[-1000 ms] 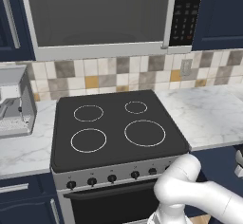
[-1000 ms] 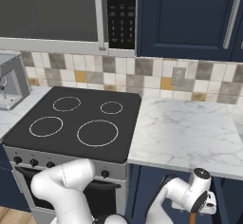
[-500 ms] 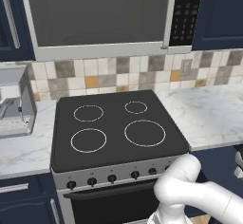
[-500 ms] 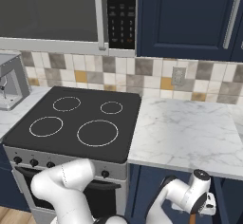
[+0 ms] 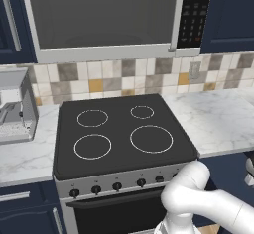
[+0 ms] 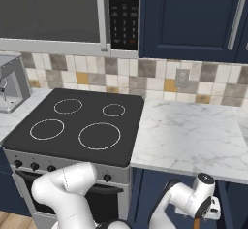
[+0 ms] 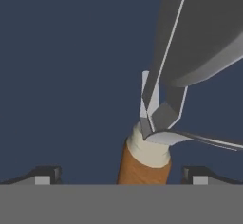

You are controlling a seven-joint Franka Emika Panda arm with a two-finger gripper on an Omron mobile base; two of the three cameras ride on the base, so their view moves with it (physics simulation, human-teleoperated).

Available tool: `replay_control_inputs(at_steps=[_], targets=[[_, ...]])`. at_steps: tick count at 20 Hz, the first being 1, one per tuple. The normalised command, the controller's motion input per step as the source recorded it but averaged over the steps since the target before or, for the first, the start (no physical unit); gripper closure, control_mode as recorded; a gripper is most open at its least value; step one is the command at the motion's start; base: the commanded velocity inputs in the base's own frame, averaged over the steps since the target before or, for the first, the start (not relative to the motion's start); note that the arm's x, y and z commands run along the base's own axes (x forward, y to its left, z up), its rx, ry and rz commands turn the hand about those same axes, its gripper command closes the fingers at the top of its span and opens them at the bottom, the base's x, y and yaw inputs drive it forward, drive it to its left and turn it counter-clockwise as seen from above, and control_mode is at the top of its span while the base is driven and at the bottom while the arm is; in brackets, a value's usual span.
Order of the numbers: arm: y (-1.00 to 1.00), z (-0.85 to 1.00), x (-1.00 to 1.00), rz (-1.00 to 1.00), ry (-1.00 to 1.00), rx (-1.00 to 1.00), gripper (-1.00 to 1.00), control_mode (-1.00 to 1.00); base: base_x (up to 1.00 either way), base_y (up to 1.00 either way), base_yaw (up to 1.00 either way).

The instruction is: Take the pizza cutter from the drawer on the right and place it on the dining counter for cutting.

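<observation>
The pizza cutter (image 7: 144, 163) fills the middle of the hand view: a stubby brown wooden handle, a white collar, then a grey fork and round blade (image 7: 204, 33) reaching up and right. It lies against the navy inside of the drawer (image 7: 57, 76). My gripper (image 7: 122, 176) is open, its two dark fingertips (image 7: 45, 175) standing wide on either side of the handle without touching it. In the right base view the gripper (image 6: 203, 216) hangs low, under the front edge of the marble worktop (image 6: 189, 136), right of the stove. The dining counter is out of view.
A black four-ring stove (image 5: 121, 134) with a row of knobs sits left of the worktop. A microwave (image 5: 104, 15) and navy wall cabinets (image 6: 193, 19) hang above. A grey coffee machine (image 5: 15, 106) stands at the far left. The white arm (image 6: 68, 189) bends low before the oven.
</observation>
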Motion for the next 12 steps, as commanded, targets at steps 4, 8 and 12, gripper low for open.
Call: replay_control_inputs(at_steps=[4,8,12], targets=[[0.00,0.00,0.00,0.00,0.00,0.00,1.00,-1.00,0.00,0.00,0.00],[0.00,0.00,0.00,0.00,0.00,0.00,1.00,-1.00,0.00,0.00,0.00],[0.00,0.00,0.00,0.00,0.00,0.00,1.00,-1.00,0.00,0.00,0.00]])
